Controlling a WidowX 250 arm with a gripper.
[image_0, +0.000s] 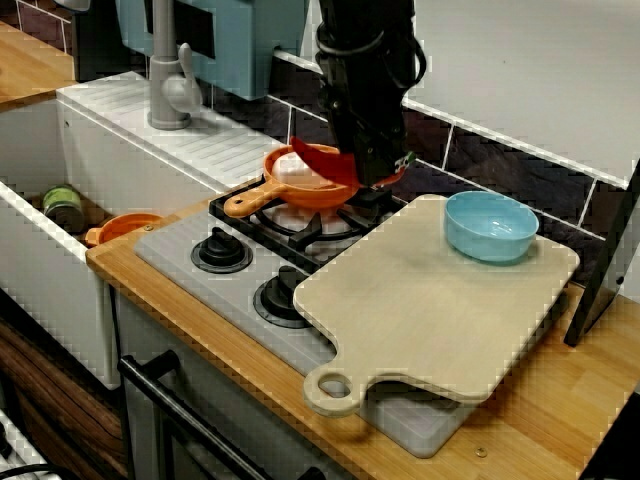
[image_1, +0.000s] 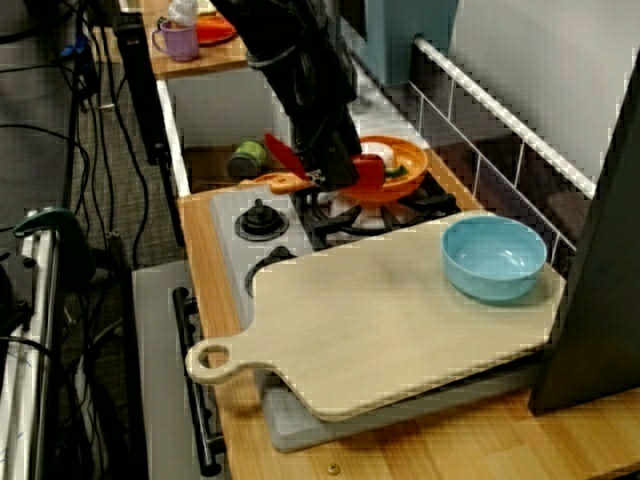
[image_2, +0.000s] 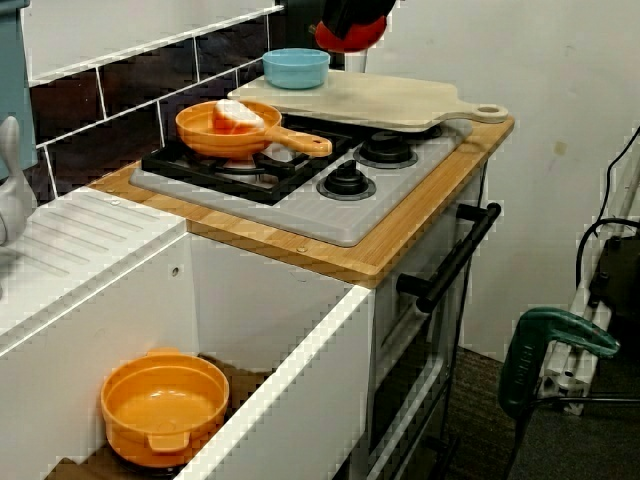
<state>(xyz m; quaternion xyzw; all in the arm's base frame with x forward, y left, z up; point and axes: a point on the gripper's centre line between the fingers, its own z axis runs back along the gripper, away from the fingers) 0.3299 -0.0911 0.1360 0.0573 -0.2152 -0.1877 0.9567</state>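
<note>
Hovering over orange pan (image_1: 408, 165), fingers (image_1: 283, 155) spread apart in side view; sink-end view crops them.

pan (image_0: 285, 192): glossy plastic; cutting board (image_0: 430, 300): matt smooth wood; bowl (image_0: 490, 230): glossy plastic; counter (image_0: 560, 420): satin wood grain

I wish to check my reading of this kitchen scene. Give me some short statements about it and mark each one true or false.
1. The blue bowl stands on the wooden cutting board. True.
2. The orange pan lies on the cutting board. False: it sits on the back burner of the stove.
3. The gripper hangs over the blue bowl. False: it hangs over the orange pan, with its red fingers apart.
4. The cutting board covers part of the stove. True.
5. An orange bowl lies in the sink. True.
</note>
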